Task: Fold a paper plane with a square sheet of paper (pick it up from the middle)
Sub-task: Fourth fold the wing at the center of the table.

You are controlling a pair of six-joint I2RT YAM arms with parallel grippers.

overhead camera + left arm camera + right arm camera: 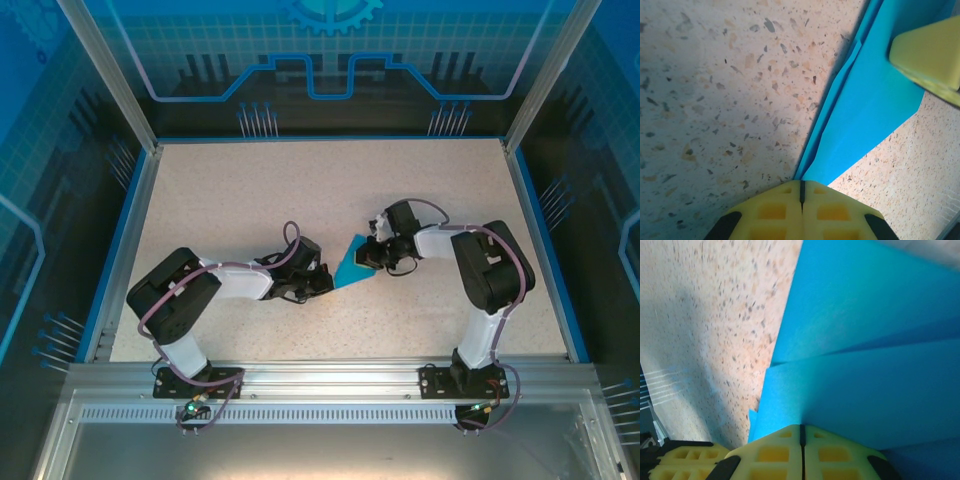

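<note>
Progress looks partial: the sheet of paper (355, 266) already carries layered flaps and creases, making a tapering wedge rather than a finished dart, so more folds seem due. It sits near the middle of the counter (300, 190). The left gripper (801, 185) is clamped tight on the pointed end, and the shut right gripper presses on the paper.

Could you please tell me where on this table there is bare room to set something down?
The far half of the table, up to the back wall, is bare; so is the near strip between the left arm and right arm. Crowded mid-table, where the left gripper pinches the blue paper and the shut right gripper presses on it.
</note>
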